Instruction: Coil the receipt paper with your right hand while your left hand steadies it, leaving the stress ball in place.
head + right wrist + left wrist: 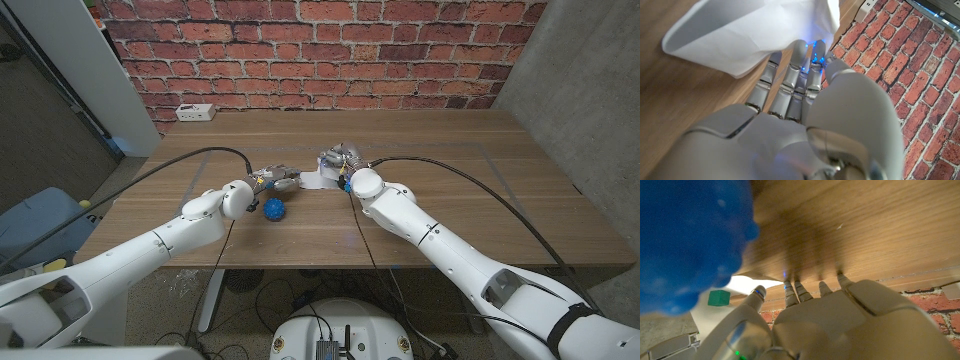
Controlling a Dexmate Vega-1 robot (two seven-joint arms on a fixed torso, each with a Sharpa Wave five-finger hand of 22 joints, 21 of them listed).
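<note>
Wooden table point(470, 190): one receipt paper point(318, 180), one stress ball point(275, 209).

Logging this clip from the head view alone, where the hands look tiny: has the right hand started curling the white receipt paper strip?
Observer: In the right wrist view the white receipt paper strip bows up off the wooden table in a loose loop by the right hand's curled fingers.
Operator: And the left hand?
Observer: Its fingertips point down at the wood, spread apart.
Operator: Anything near it?
Observer: The blue knobbly stress ball sits close beside that hand, untouched.
</note>
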